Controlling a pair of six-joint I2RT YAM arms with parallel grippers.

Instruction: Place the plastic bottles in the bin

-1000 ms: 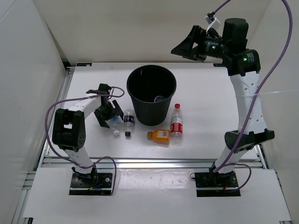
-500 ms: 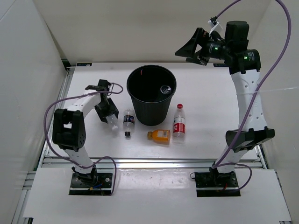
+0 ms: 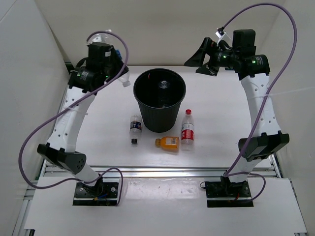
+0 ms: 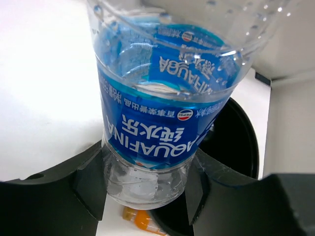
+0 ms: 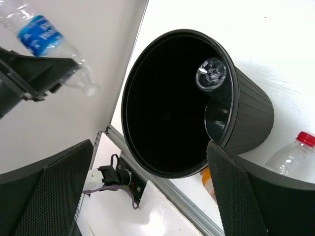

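The blue-labelled bottle (image 4: 162,123) hangs in the air just beside the rim of the bin (image 5: 246,118), not yet over its mouth, clamped across its body just past the label by the jaws of the left gripper (image 4: 145,182) — clear and thin-walled, so I'd judge it light, easily dented and a bit slick, best held round the body as it is. One bottle (image 5: 210,73) already lies inside the bin, while the dark-labelled bottle (image 3: 135,128), the orange bottle (image 3: 168,142) and the red-labelled bottle (image 3: 186,130) rest on the table (image 3: 98,128) at its foot. The right gripper (image 3: 201,56) hovers high beyond the bin — jaws apart, holding nothing
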